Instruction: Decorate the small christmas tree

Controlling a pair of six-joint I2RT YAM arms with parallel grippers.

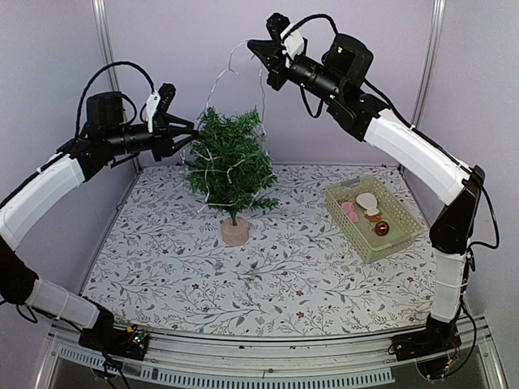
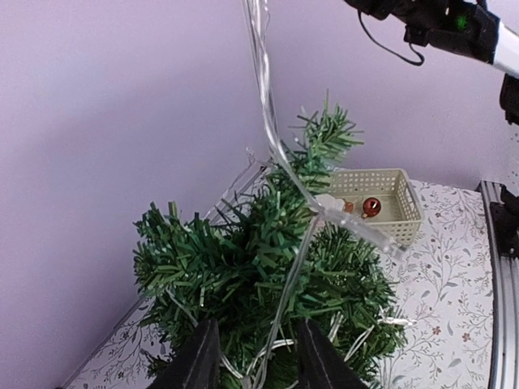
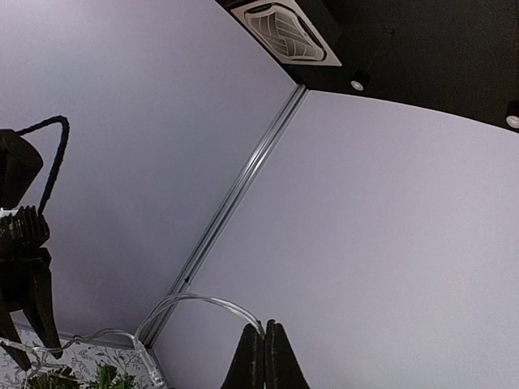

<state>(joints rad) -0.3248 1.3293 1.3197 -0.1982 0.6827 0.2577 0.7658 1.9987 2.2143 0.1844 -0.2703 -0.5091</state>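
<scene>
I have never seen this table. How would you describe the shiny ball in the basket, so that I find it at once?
Right of the small christmas tree, on the flowered table, stands a pale green basket. Of the few pieces inside, the ball lies nearest the table's front edge. It alone is a glossy reddish-brown sphere; the pieces beside it are paler, pink and cream among them.

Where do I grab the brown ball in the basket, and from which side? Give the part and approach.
Grip the brown ball across its round body, straight down from above. It lies low in the open-topped basket, whose mesh walls block a sideways approach. The right gripper is on the basket's side, but is shut on the light string.
</scene>
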